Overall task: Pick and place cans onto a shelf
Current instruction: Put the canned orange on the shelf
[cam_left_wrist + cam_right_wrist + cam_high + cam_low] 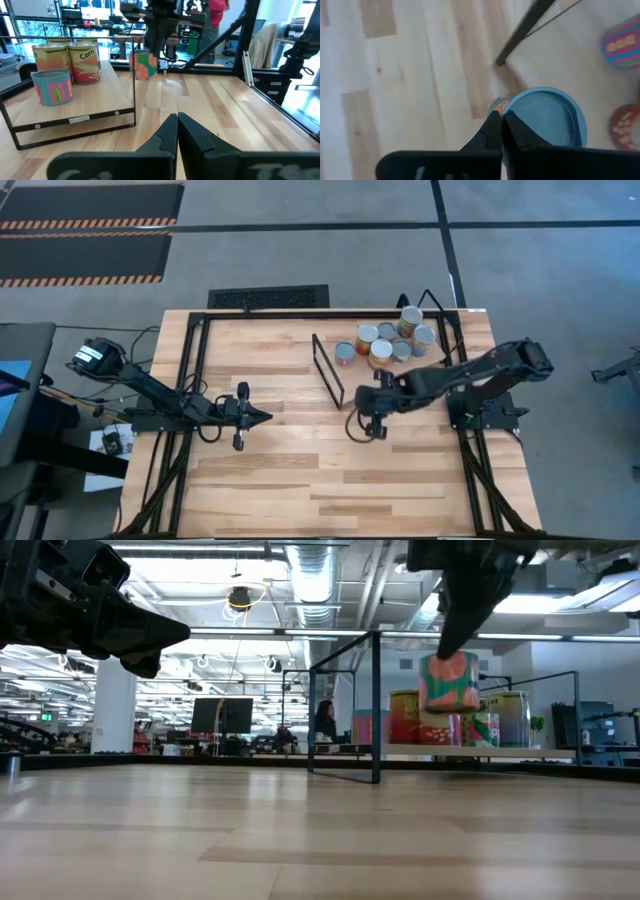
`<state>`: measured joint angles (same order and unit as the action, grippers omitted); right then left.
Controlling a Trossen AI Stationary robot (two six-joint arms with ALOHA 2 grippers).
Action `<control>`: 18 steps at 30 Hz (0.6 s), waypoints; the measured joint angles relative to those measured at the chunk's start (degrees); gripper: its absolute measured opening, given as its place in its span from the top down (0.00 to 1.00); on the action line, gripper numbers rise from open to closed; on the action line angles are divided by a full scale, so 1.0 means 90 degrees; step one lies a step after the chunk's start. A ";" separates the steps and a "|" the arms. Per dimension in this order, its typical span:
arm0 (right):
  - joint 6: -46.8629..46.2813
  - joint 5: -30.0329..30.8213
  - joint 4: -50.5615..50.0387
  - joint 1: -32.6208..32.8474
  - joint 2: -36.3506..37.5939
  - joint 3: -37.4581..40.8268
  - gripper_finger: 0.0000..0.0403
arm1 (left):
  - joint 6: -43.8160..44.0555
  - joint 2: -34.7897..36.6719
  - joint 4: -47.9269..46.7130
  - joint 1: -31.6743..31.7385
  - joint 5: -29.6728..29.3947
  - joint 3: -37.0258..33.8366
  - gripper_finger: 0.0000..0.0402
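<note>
Hanging just beside the black wire frame of the shelf, the right gripper is pinching a can by its rim, fingers closed, lifted clear of the table. Other cans are sitting on the shelf beyond that frame. Well apart from the frame, the left gripper is waiting, closed on nothing.
</note>
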<state>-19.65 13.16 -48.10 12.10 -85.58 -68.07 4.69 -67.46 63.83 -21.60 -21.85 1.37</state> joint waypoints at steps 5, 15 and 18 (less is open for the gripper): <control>0.0389 0.0005 0.0184 -0.0565 0.0000 -0.0005 0.99 | 0.0002 0.0002 -0.0016 -0.0001 0.0000 0.0000 1.00; 0.1140 -0.0154 0.0709 -0.1653 -0.0339 -0.0013 0.98 | 0.0002 0.0001 -0.0027 -0.0001 -0.0003 0.0000 1.00; 0.1256 -0.0325 0.0849 -0.1808 -0.0636 -0.0010 0.98 | 0.0002 0.0002 -0.0023 -0.0001 -0.0016 0.0000 1.00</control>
<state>-8.35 10.24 -40.46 -4.17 -91.31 -68.16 4.71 -67.44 63.62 -21.61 -21.99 1.37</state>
